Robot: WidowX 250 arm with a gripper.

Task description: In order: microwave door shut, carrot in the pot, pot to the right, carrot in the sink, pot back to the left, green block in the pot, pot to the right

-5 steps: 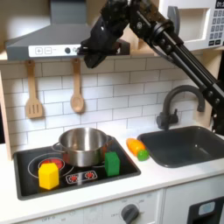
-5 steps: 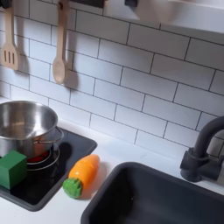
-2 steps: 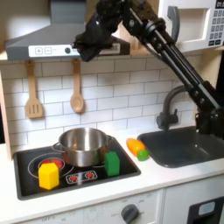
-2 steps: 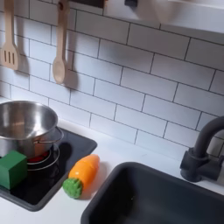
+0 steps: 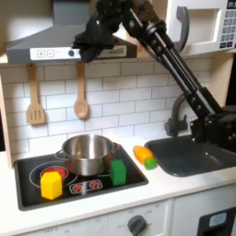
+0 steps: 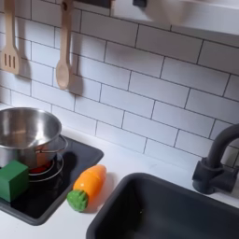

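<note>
Hovering at the upper middle of the first exterior view, your gripper point(image 5: 89, 41) sits high, clear of everything; I cannot tell its jaw state. The carrot point(image 5: 144, 156) lies lower centre, between pot point(image 5: 87, 153) and sink point(image 5: 195, 153), unobstructed for pickup.

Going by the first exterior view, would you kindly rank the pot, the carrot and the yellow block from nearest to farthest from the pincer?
The pincer hangs high up by the range hood.
1. The pot, almost straight below it on the stovetop.
2. The carrot, lower and off to the first exterior view's right, beside the sink.
3. The yellow block, at the stovetop's front left corner.
</note>
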